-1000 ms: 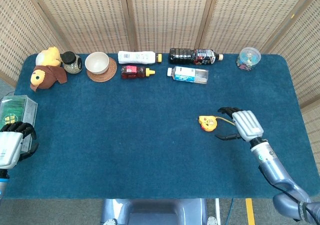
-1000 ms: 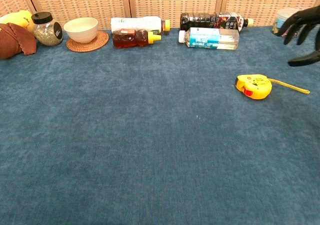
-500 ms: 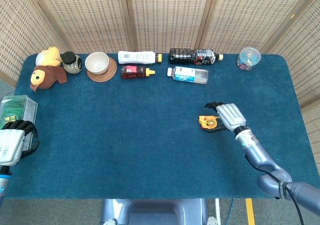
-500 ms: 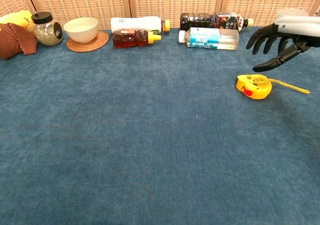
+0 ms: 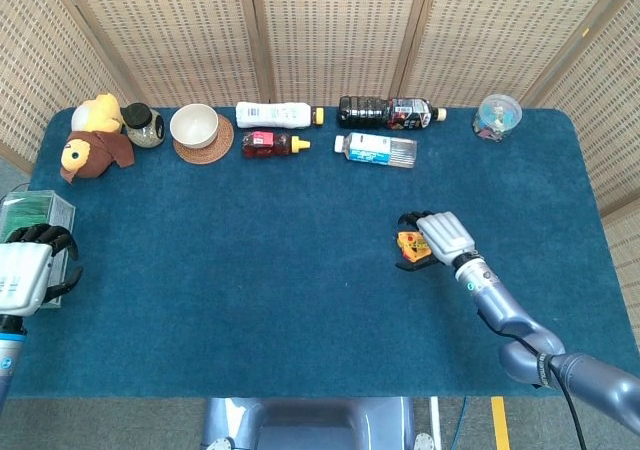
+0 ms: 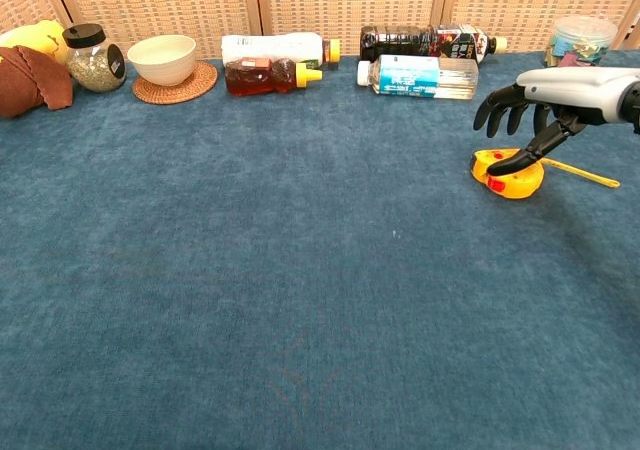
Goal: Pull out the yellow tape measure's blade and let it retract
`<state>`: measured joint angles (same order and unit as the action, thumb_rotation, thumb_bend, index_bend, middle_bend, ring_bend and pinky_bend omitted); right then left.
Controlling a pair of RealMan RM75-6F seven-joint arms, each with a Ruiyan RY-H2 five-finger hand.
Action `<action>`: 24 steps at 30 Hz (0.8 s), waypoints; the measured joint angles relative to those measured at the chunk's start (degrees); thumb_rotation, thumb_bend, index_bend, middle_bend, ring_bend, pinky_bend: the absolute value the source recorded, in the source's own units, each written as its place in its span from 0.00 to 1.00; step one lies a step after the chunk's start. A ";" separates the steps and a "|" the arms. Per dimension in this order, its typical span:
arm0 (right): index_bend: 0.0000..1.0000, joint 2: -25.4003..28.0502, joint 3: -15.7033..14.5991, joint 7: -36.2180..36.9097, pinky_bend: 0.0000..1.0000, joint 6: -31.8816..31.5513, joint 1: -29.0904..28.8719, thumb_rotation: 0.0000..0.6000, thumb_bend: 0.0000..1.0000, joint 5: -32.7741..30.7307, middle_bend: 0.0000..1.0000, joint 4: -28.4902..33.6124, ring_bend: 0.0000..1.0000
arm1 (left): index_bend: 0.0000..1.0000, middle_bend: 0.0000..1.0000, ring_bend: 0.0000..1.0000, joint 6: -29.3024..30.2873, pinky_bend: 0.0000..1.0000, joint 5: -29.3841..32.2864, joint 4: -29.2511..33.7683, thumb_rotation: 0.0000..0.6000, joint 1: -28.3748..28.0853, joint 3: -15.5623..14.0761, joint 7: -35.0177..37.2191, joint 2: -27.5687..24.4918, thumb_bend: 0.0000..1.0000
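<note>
**Right hand poised over the tape measure; blade barely out**

A blue-carpeted table (image 5: 250, 270) is seen from above in the head view and from low in front in the chest view. The yellow tape measure (image 6: 503, 173) lies on the cloth at about three o'clock from the table's centre, well apart from the row of items along the far edge. A short length of yellow blade (image 6: 585, 174) is seen in the chest view lying flat on the cloth, pointing towards three o'clock from the case.

The right hand (image 5: 436, 238) is placed directly over the tape measure's case. Its fingers (image 6: 500, 107) are spread and curved downwards, and in the chest view its thumb appears to touch the top of the case. No closed grip is shown, so the hand is judged to be wide apart and holding nothing yet. The left hand (image 5: 28, 275) is kept at the table's nine o'clock edge, just beside a clear box of green packets (image 5: 35, 220). Its fingers are curled inwards, and nothing is seen inside them.

Along the twelve o'clock edge, a plush toy (image 5: 90, 140), a white bowl (image 5: 194, 125) on a woven coaster and several bottles lying on their sides are arranged.

The task is judged to be at its start. The case has not been secured, the blade has not been pulled out properly, and the retraction is left to be done.
</note>
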<state>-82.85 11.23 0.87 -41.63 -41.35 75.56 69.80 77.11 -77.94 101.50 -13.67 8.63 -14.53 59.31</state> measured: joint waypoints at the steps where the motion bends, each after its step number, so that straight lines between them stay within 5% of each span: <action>1: 0.25 -0.30 -0.10 -0.07 0.41 -0.07 -0.05 0.53 0.18 0.00 0.30 -0.38 0.31 | 0.55 0.41 0.28 -0.15 0.30 0.15 0.21 1.00 -0.13 0.05 -0.14 -0.09 0.28; 24: 0.32 -6.82 -3.35 -0.09 0.45 -3.28 -0.29 0.53 0.18 2.75 0.37 -12.25 0.35 | 0.55 0.41 0.28 -0.06 0.30 1.46 1.77 1.00 -0.01 -0.65 -1.25 -1.20 0.28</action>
<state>-89.67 7.88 0.78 -44.91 -41.64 78.31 57.55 77.05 -76.49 103.26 -13.69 7.97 -15.78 58.11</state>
